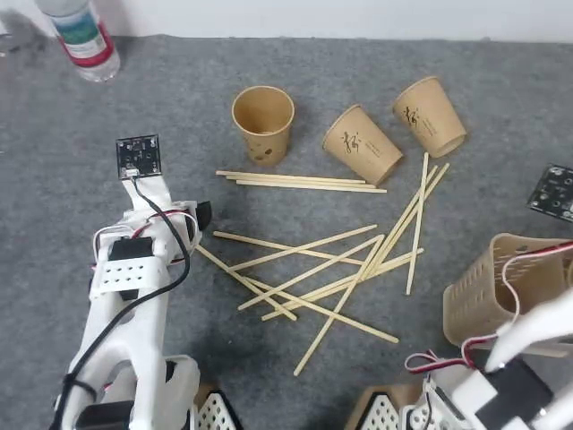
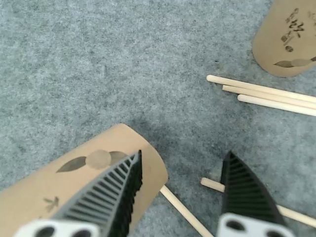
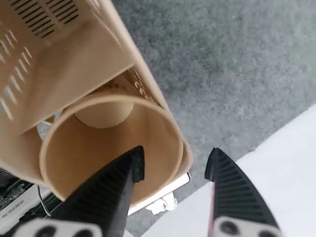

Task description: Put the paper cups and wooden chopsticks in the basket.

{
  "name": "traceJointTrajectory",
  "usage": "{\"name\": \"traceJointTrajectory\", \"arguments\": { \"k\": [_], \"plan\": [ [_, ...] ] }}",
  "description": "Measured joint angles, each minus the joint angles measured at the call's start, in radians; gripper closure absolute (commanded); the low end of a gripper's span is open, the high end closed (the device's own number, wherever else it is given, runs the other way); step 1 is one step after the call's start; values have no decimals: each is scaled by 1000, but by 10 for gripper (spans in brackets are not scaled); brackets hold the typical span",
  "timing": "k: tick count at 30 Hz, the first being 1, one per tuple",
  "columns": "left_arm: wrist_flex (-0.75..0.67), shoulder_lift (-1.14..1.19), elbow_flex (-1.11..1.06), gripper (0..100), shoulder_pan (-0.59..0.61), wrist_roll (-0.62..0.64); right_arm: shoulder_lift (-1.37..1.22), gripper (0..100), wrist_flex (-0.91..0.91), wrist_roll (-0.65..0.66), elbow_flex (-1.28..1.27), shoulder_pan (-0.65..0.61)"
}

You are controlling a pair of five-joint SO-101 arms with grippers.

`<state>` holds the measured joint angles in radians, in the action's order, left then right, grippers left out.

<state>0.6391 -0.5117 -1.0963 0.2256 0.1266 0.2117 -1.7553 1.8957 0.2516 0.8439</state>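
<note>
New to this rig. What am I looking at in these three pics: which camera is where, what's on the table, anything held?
Two white robot arms, the left arm and right arm, stand at a grey carpeted table. The high view is a fixed camera looking down. The other two pictures come from a camera on each wrist, so the black ridged prongs there are that arm's gripper.

On the table: one upright brown paper cup, two tipped brown paper cups, loose wooden chopsticks, a beige slotted plastic basket and a clear plastic bottle.

Nothing is gripped. The left gripper is open beside a fourth paper cup lying on its side. The right gripper is open, astride the rim of a fifth paper cup lying in the basket.
</note>
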Motion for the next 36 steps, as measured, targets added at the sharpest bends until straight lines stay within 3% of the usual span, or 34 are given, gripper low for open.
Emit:
{"name": "traceJointTrajectory", "arguments": {
  "k": [8,14,18,22,25,32,36],
  "plan": [
    [0,0,0,742,0,0,-75,797,0,0,-48,-61],
    [0,0,0,742,0,0,-146,878,0,0,-49,-81],
    [0,0,0,742,0,0,-180,998,0,2,-49,-83],
    [0,0,0,742,0,0,-196,990,11,-14,-46,-83],
    [0,0,0,742,0,0,-215,992,68,-138,-46,-89],
    [0,0,0,742,0,0,-255,992,273,-582,-48,-107],
    [0,0,0,742,0,0,-272,992,311,-752,-41,-107]
  ]
}}
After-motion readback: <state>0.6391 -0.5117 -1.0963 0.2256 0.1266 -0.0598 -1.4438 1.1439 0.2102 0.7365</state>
